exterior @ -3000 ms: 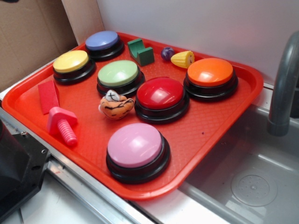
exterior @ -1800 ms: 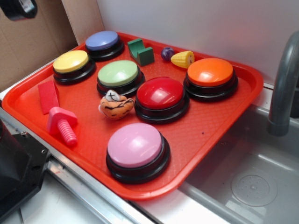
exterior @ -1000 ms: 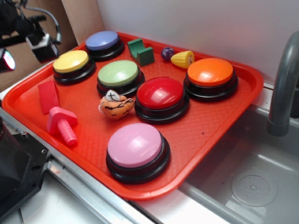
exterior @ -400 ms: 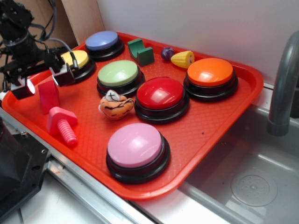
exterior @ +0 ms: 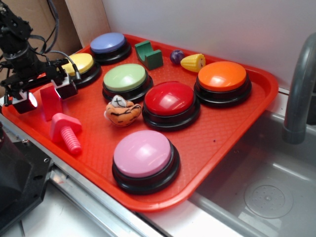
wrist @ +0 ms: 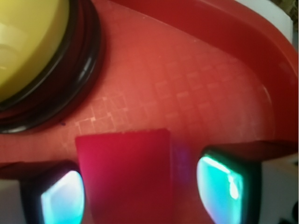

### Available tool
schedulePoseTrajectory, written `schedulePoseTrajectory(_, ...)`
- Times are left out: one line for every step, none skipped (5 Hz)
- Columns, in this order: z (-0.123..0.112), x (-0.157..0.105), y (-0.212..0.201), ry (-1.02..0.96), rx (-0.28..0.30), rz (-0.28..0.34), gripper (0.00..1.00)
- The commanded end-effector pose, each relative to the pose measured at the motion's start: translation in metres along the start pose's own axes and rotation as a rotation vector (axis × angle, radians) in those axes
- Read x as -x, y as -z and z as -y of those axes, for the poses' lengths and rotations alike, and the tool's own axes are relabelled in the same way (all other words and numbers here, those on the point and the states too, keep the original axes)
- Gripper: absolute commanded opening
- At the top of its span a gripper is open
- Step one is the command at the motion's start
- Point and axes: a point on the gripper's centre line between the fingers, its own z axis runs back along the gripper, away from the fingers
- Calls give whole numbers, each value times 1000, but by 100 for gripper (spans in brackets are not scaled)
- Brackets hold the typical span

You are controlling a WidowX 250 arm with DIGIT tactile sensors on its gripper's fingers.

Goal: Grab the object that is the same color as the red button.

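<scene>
Gripper (exterior: 45,95) at left edge of frame, jaws spread wide either side of the red block (exterior: 51,102), not closed on it. Block lies on the red tray (exterior: 222,133) near its left rim, below the yellow button (exterior: 79,63). Red button (exterior: 169,98) mid-tray, well apart.

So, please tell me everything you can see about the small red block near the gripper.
The red block is a small flat slab with a matte, plain surface, darker than the tray it lies on. It sits near the tray's left edge, between the yellow button and the pink bolt. In the wrist view it lies between the open gripper's two fingers, one on each side; whether they touch it cannot be told.
</scene>
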Motion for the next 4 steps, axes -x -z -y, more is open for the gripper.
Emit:
schedulePoseTrajectory(-3, -3, 2, 16, 20, 26, 83)
schedulePoseTrajectory(0, -2, 2, 41, 18, 38, 0)
schedulePoseTrajectory(2, -1, -6, 73, 32, 40, 0)
schedulePoseTrajectory(14, 2, -36, 203, 55, -2, 0)
